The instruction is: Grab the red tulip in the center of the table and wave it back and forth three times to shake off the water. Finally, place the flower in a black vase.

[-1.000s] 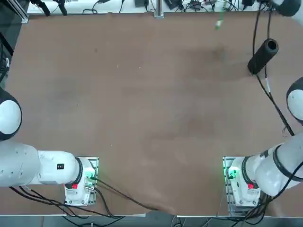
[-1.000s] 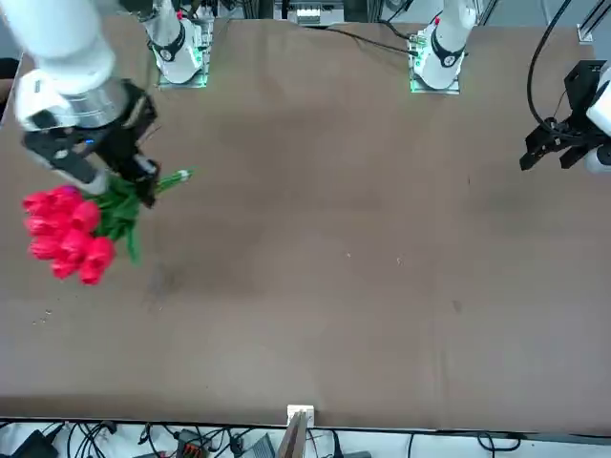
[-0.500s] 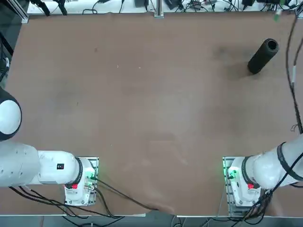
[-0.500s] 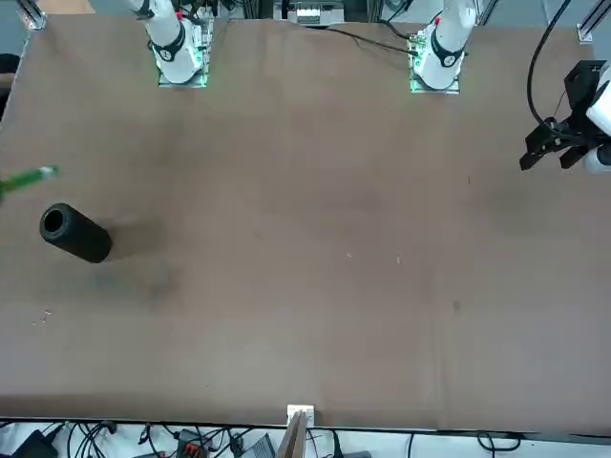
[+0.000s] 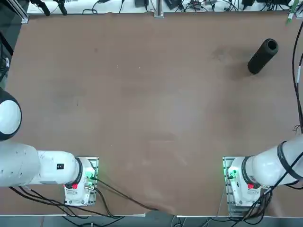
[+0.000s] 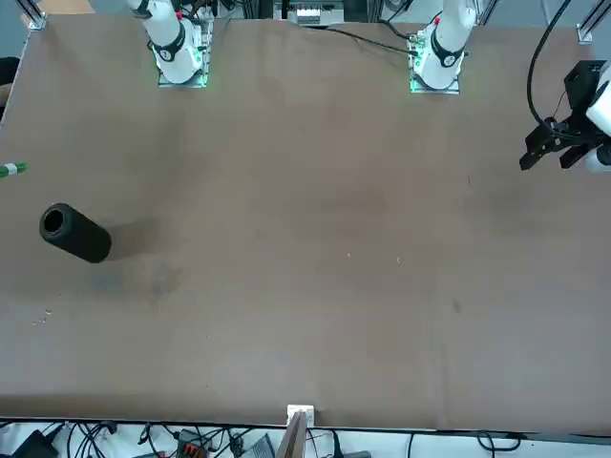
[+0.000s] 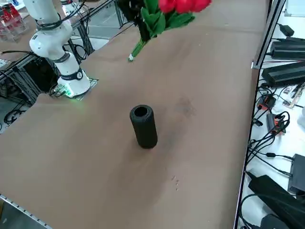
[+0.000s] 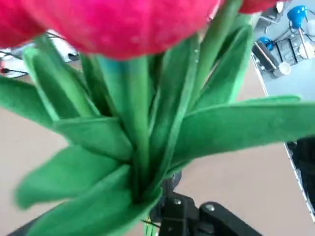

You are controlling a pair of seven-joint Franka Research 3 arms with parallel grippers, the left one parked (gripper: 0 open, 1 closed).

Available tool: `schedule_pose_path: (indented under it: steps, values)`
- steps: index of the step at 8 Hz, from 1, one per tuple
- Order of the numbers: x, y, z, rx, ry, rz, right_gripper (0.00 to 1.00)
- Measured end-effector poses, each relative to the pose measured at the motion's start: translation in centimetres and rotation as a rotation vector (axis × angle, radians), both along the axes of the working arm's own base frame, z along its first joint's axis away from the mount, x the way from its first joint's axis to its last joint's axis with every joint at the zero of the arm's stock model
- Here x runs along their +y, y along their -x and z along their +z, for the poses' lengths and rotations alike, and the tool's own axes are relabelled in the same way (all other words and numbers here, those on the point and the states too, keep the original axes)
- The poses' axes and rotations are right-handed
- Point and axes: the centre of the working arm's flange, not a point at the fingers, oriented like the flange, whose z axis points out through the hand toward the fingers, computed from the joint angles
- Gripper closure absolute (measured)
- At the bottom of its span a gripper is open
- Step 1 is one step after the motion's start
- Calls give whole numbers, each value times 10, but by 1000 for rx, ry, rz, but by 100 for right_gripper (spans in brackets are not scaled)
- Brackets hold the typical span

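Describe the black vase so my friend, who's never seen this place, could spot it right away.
On the big brown table, look toward the robot's right far side. The vase is a matte black plain tube with a round open mouth. Nearby black cables are thin and winding; it is thick and straight.

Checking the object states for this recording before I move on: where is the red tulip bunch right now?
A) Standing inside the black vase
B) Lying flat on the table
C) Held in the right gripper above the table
C: the right gripper, at the table's right side, is shut on the red tulip bunch, its stalk hanging free, apart from the upright black vase.
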Motion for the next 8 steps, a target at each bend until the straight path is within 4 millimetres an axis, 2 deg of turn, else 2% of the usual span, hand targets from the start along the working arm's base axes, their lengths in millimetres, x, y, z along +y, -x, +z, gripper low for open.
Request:
schedule_pose_path:
  steps: [2,3,5,8]
  values:
    - [-38,2,-43,-14,24,-74,86]
    - [-48,4,-62,-30,50,-112,86]
    - [-45,3,-95,-66,100,-200,86]
    - [-33,3,-125,-137,141,-280,86]
